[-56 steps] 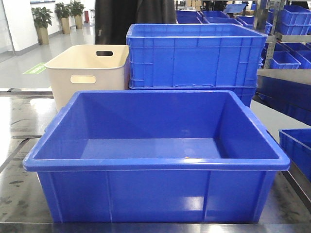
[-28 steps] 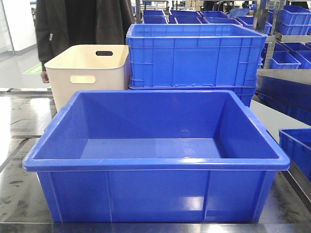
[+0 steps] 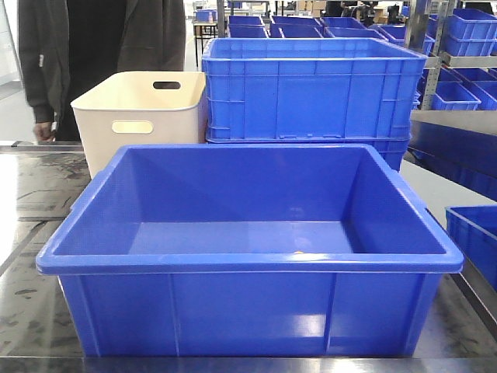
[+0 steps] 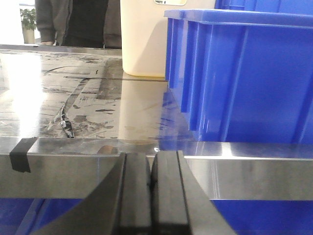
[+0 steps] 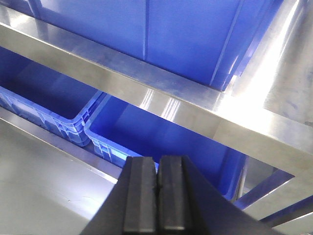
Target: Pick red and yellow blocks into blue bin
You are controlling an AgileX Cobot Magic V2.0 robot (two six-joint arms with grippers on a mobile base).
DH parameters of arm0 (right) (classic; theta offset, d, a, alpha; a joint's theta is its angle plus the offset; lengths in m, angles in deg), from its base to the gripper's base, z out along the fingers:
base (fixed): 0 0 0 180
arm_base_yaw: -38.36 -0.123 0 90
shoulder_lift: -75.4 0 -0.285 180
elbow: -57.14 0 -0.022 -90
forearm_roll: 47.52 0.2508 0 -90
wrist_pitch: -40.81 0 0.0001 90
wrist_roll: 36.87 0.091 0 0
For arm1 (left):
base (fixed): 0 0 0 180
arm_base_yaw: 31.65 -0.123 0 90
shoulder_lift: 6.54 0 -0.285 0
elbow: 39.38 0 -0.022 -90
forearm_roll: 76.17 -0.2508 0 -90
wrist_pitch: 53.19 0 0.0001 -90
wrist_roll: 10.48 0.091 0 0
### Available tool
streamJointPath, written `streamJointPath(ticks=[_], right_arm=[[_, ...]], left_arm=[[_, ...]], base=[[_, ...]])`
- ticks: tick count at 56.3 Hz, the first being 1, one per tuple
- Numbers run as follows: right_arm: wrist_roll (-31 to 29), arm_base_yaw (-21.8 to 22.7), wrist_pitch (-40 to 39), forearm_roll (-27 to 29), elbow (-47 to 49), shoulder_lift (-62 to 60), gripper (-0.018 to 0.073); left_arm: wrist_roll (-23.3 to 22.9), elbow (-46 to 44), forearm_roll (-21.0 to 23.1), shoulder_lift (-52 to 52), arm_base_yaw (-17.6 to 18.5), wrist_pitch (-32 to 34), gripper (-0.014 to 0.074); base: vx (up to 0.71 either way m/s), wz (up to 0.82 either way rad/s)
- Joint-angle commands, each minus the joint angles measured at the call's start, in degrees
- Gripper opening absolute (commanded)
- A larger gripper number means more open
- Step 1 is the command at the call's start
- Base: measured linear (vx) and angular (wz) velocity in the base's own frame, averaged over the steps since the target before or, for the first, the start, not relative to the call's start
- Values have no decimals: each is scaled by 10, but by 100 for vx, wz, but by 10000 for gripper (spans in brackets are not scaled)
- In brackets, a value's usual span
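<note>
The blue bin stands open in the middle of the steel table and fills most of the front view. Neither the red cube nor the yellow brick shows in any view. The bin's side wall also shows in the left wrist view. My left gripper is shut and empty, low in front of the table's front edge. My right gripper is shut and empty, in front of the table's steel rail. Neither gripper shows in the front view.
A cream tub with handle cut-outs and a taller ribbed blue crate stand behind the bin. A person in dark clothes stands at the back left. More blue crates sit on shelves at right and under the table.
The person behind the table has walked from the middle to the left. The bin, tub and crate have not moved.
</note>
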Motion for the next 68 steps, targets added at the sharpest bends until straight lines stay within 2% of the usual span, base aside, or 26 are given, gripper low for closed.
streamJointPath(ticks=[1, 21, 26, 32, 43, 48, 55, 64, 68], right_arm=[[-1, 0, -39, -2, 16, 3, -11], [-1, 0, -38, -2, 16, -3, -11], [-14, 18, -54, -8, 12, -26, -11], [-15, 62, -139, -20, -41, -67, -11], [-15, 153, -401, -25, -219, -177, -11], [-15, 185, -484, -25, -287, -217, -11], [-15, 207, -546, -25, -354, -260, -11], [-12, 208, -596, -25, -413, -302, -11], [-4, 208, -581, -23, -408, -294, -11]], left_arm=[[-3, -9, 3, -9, -2, 50, -1], [-3, -9, 3, -9, -2, 50, -1], [-3, -9, 3, -9, -2, 50, -1], [-3, -9, 3, -9, -2, 50, -1], [-3, -9, 2, -9, -2, 50, -1], [-3, -9, 2, -9, -2, 50, -1], [-3, -9, 2, -9, -2, 50, -1], [-3, -9, 2, -9, -2, 50, -1], [-3, -9, 2, -9, -2, 50, -1]], base=[[0, 0], [0, 0], [0, 0], [0, 0], [0, 0], [0, 0], [0, 0], [0, 0], [0, 0]])
